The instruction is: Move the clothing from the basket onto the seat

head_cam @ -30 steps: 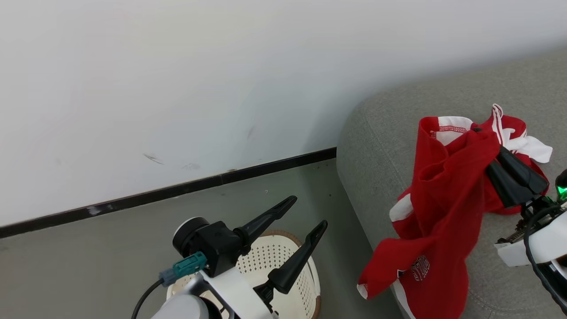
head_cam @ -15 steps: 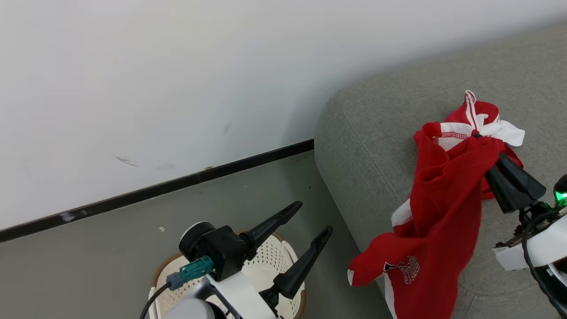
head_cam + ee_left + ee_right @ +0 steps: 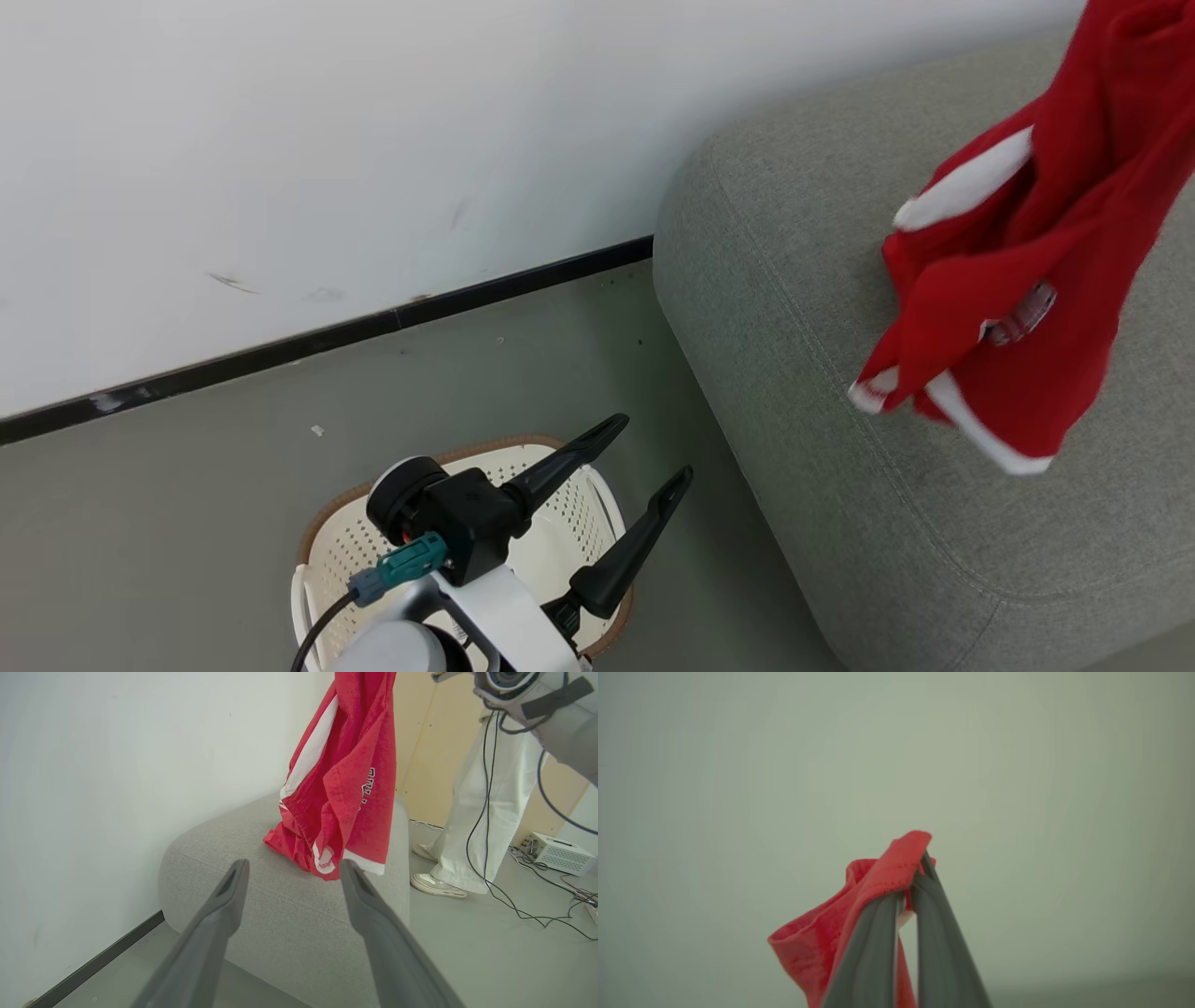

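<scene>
Lifted since a second ago, the clothing (image 3: 1036,280) hangs above the rounded end of the seat (image 3: 822,523), pinched tight in the right hand (image 3: 917,877). The left hand (image 3: 649,450) gapes wide and empty over the basket (image 3: 341,551). Dropped here, the fabric could slide off that edge.

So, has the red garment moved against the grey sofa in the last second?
Yes, upward. Before, the red garment draped over the front edge of the grey sofa; now it hangs from the shut right gripper, its hem clear of that edge.
</scene>
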Tool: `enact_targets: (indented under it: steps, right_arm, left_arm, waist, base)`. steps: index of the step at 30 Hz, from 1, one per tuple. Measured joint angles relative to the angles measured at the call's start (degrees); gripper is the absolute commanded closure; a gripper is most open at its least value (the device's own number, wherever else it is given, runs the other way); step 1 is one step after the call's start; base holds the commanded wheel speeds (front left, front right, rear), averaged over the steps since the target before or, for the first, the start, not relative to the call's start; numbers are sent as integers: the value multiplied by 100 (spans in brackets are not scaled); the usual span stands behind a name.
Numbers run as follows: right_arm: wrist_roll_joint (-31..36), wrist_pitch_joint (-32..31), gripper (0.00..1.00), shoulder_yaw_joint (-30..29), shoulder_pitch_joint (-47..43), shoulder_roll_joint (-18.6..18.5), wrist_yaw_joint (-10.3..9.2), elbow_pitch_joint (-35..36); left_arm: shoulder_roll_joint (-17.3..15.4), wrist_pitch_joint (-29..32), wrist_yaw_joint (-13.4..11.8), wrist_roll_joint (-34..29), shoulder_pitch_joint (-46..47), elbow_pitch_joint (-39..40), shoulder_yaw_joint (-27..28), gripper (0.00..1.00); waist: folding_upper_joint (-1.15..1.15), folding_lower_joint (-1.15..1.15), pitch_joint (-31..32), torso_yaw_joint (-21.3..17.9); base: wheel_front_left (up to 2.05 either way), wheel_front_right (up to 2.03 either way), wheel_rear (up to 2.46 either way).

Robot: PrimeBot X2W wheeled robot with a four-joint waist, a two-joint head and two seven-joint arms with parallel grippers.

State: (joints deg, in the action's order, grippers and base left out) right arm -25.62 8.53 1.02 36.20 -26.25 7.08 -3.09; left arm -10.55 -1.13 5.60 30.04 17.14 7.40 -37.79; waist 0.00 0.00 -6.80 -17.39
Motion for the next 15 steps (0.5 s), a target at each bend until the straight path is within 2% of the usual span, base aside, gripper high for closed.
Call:
enact_targets:
  steps: [5, 7, 8, 10, 15]
  right_arm:
    - [222, -375, 100, -414, 1246, -257, 0, -393]
    - [309, -442, 100, -495, 1427, -316, 0, -511]
    - [457, -560, 100, -739, 1727, -389, 0, -780]
    - [514, -635, 100, -1073, 1965, -393, 0, -1110]
    - [907, -721, 100, -1422, 2173, -482, 0, -1653]
  left_arm:
    - [1, 57, -43, -98, 179, 105, 15, 0]
    - [1, 67, -48, -105, 227, 122, 21, 0]
    - [-1, 90, -67, -145, 291, 162, 44, 0]
    - [-12, 125, -93, -153, 353, 194, 58, 0]
    - [-40, 215, -100, -229, 460, 280, 74, 0]
  waist:
    - [0, 0, -240, 10]
    - [0, 0, -290, 13]
    - [0, 0, -395, 24]
    - [0, 0, -505, 38]
    - [0, 0, -731, 75]
  base:
    - [0, 0, 0]
    - [0, 0, 0]
    - [0, 0, 0]
    - [0, 0, 0]
    - [0, 0, 0]
